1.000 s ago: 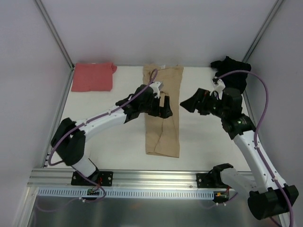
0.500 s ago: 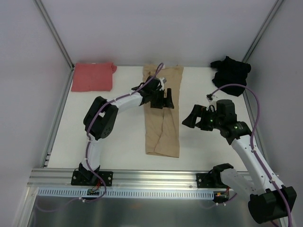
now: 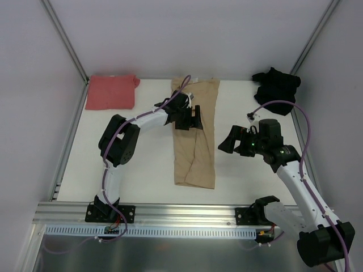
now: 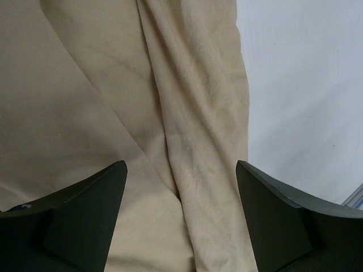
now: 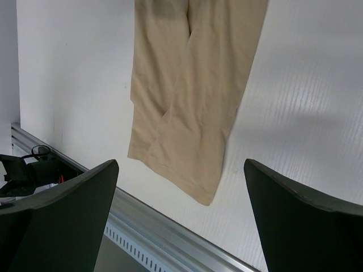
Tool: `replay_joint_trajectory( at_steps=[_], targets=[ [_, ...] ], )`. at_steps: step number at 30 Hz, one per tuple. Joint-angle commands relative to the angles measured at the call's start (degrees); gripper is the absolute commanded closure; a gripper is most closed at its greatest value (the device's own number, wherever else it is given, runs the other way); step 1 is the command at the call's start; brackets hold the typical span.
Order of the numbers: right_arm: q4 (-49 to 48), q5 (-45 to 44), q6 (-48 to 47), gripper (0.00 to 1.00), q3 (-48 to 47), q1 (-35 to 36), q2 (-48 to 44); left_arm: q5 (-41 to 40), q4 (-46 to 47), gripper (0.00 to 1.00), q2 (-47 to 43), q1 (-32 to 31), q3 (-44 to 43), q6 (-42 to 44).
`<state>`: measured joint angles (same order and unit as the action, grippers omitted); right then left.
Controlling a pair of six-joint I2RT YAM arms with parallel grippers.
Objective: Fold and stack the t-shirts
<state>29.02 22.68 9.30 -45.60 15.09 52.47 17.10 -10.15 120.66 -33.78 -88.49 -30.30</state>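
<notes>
The tan-beige t-shirt [image 3: 195, 153] lies folded into a long narrow strip down the middle of the table. It also shows in the left wrist view [image 4: 113, 102] and the right wrist view [image 5: 187, 96]. My left gripper [image 3: 190, 119] hovers open over its upper part, holding nothing; its fingers [image 4: 74, 221] frame a lengthwise fold. My right gripper [image 3: 228, 143] is open and empty, to the right of the strip's middle. The salmon-red t-shirt [image 3: 111, 92] lies folded at the back left. The black t-shirt [image 3: 276, 84] lies crumpled at the back right.
The white table [image 3: 142, 164] is walled by white panels on three sides. A metal rail [image 3: 187, 214] runs along the near edge and shows in the right wrist view [image 5: 187, 226]. The right arm's purple cable [image 3: 303, 136] loops beside the black shirt.
My left gripper came lower over the strip's upper part and the arm folded back. My right gripper drew back toward me and lower, away from the black shirt.
</notes>
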Motion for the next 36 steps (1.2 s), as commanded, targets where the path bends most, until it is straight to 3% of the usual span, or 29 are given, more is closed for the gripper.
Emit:
replay_joint_trajectory(
  at_steps=[1,13,16,25,36],
  targets=[
    [-0.10,-0.97,-1.48,0.01,0.16,-0.41,0.00,0.30,0.48,0.21,0.80,-0.06,-2.21,0.07],
    [1.66,-1.76,-2.97,0.00,-0.10,-0.77,0.27,1.79,-0.13,0.24,6.25,0.03,-7.66,-0.90],
    [2.19,-1.76,-3.32,0.00,-0.36,-1.12,0.18,2.14,-0.31,0.30,7.31,0.20,-8.37,-0.98],
    [2.27,-1.50,-3.24,0.01,-0.10,-1.29,0.09,2.67,-0.30,0.62,8.10,0.29,-8.54,-1.60],
    [2.19,-1.14,-3.15,0.01,0.52,-1.29,-0.35,2.76,-1.10,0.61,9.50,0.38,-10.39,-2.21]
  ],
)
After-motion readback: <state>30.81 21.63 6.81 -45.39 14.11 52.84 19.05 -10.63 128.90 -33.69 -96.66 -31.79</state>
